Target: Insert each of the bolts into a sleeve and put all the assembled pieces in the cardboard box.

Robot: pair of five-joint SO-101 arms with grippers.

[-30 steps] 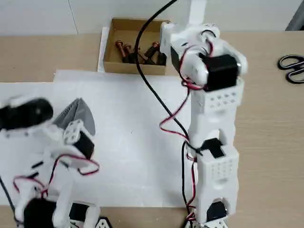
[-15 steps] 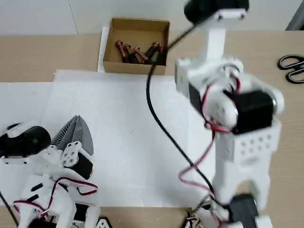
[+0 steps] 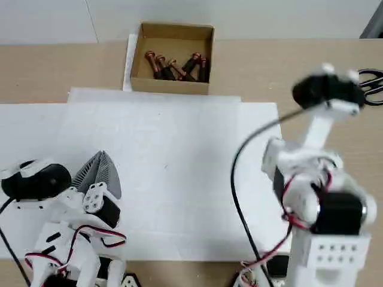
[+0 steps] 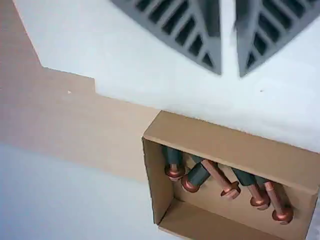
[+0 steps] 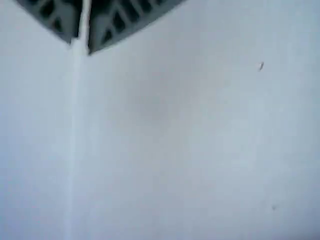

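High view: cardboard box (image 3: 172,87) sits at the far edge of the table (image 3: 72,66), just past the white paper sheet (image 3: 173,161). Inside it is a cluster of bolt-in-sleeve pieces (image 3: 175,67), about five, lying against each other. Left gripper (image 3: 102,154) is low at the near-left corner of the sheet, well apart from the box, fingers drawn together to a point and holding nothing. Right arm (image 3: 320,203) stands at the near right, off the sheet edge; scissors (image 3: 371,79) lie at the far right of the table.

Left wrist view: fingers closed down to a narrow slit, nothing between them. The box is beyond them across the paper. I count five copper heads (image 4: 231,191), each shank seated in a dark sleeve, all leaning on the box floor and the near wall.

Right wrist view: right gripper (image 5: 82,37) has its fingers almost touching, just a thin line between them, and is empty. It hangs over plain paper.

Status, my read: every bolt and sleeve in sight is already mated and inside the box, and both grippers are empty and away from it. Insertion and boxing look done. I can't confirm how fully each bolt is seated from here.
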